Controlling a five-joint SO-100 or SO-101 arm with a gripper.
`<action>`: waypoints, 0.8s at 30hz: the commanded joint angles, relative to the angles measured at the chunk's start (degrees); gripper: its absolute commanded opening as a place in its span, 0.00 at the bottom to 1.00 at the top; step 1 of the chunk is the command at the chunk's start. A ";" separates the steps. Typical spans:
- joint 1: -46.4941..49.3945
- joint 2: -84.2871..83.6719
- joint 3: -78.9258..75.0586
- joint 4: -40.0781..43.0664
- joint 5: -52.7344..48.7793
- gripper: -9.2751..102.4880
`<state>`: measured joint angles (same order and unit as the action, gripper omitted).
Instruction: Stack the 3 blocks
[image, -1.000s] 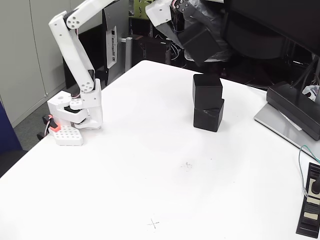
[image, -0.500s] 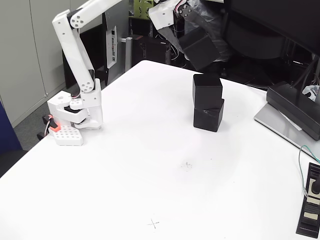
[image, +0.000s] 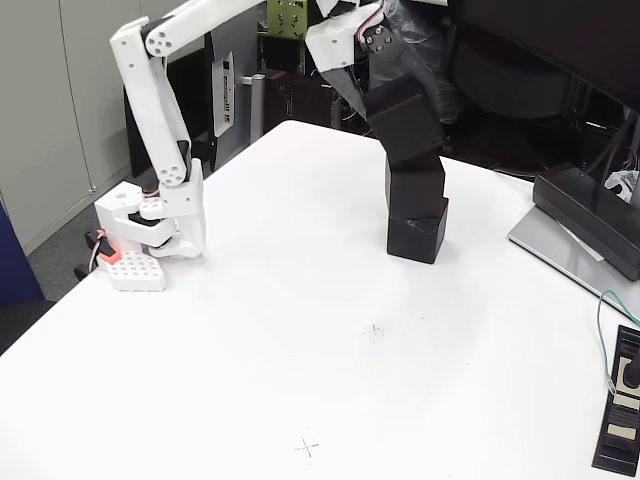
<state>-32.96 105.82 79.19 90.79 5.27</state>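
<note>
Leftmost, the white arm's base (image: 150, 235) sits at the bench (image: 300, 350) edge, and its reach arcs right to the gripper (image: 392, 100), whose jaws are clamped on the top block (image: 405, 122). That block hangs tilted, its lower edge meeting the middle block (image: 415, 190), which rests slightly skewed on the bottom block (image: 417, 232). Leveling the held cube squarely before release would, I judge, keep the stack steady.

Open table (image: 300, 330) front/left of blocks (image: 415, 200), device (image: 590, 215) maybe crowding right
</note>
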 joint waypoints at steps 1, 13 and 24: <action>1.32 -0.88 -0.26 -0.09 0.53 0.07; 0.70 -1.76 -0.35 -0.18 0.53 0.07; 0.70 -1.85 -0.53 -0.26 0.44 0.07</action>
<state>-32.17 103.80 79.19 90.79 5.27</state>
